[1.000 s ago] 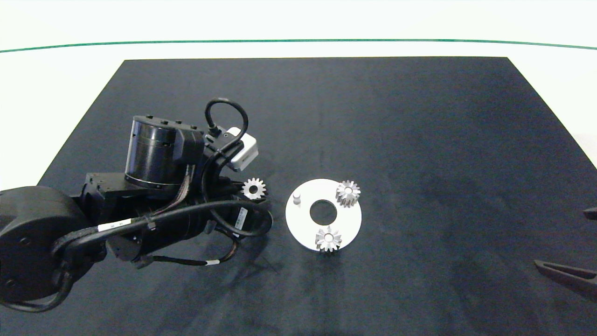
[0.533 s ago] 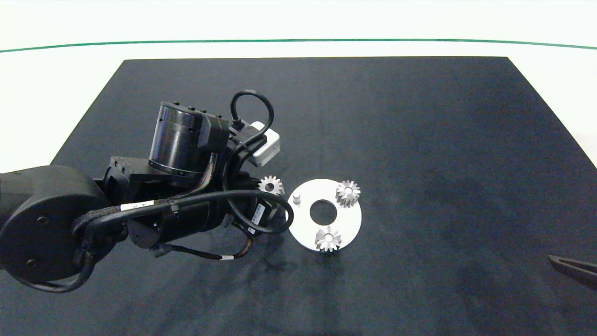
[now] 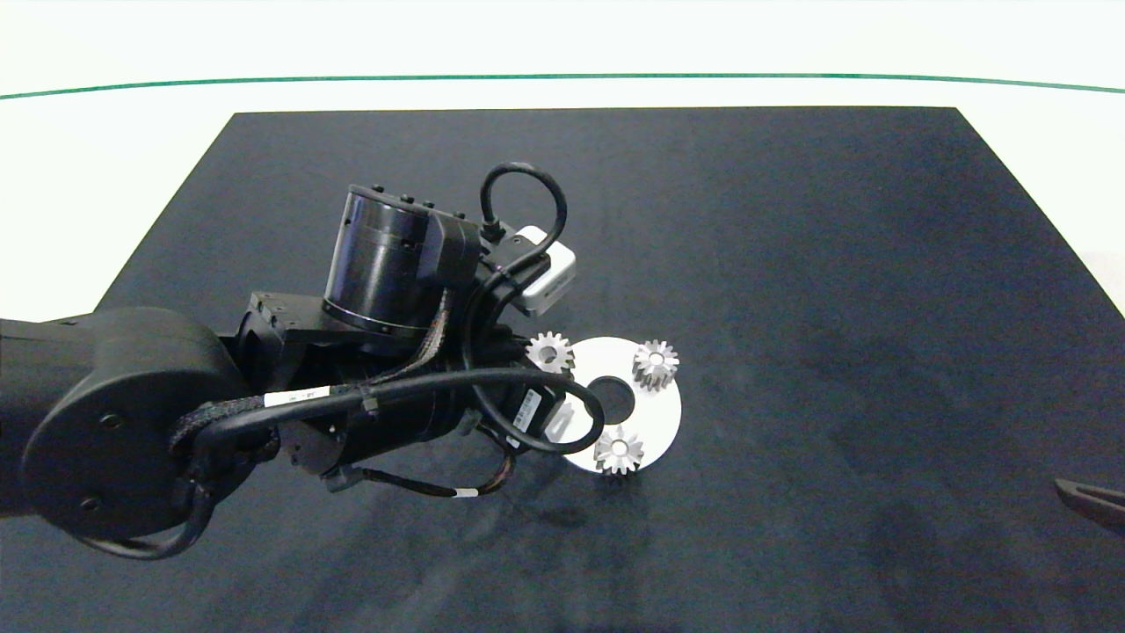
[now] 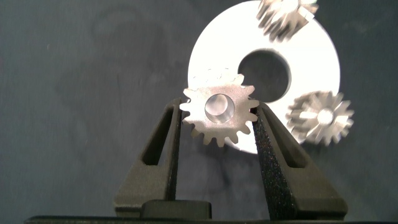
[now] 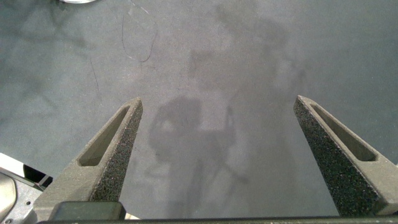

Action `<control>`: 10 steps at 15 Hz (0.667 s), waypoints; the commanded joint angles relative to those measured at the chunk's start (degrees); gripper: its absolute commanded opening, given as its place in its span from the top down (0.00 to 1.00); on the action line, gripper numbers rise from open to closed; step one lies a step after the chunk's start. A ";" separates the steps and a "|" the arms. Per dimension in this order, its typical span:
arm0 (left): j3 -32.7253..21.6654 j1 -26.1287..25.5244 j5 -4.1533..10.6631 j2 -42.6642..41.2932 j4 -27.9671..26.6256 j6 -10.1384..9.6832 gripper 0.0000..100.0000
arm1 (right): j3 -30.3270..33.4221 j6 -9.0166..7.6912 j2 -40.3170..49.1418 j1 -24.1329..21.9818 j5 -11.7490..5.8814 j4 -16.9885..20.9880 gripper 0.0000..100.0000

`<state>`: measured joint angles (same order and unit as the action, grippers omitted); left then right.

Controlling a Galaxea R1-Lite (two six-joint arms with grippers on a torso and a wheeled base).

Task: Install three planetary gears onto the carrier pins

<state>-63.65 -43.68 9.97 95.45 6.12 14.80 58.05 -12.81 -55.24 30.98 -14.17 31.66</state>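
The left gripper [image 4: 219,124] pinches 1 gear [image 4: 219,112] above the white disc's [image 3: 661,411] edge, hiding the third pin. 2 gears [image 3: 656,364] sit on pins. The right gripper [image 5: 217,149], jaws wide, is mostly cut off.

You had a dark mat [image 3: 791,264] on a white table [image 3: 132,149], with a green line [image 3: 562,76] behind.

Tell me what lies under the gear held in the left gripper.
Under the held gear shows the white carrier disc, by its centre hole. The gear covers the third pin, unseen.
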 commanded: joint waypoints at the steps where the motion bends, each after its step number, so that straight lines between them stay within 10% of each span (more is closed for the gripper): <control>1: -1.74 -0.79 0.05 1.49 0.03 0.14 1.00 | 0.04 -0.11 0.04 0.22 -0.07 0.16 0.00; 10: -2.27 -0.62 2.16 3.60 0.12 1.28 1.00 | -0.31 -0.11 -0.22 0.93 -0.16 0.25 0.00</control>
<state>-65.79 -44.37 11.92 98.54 6.17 16.01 57.75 -12.81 -55.31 31.87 -14.25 31.74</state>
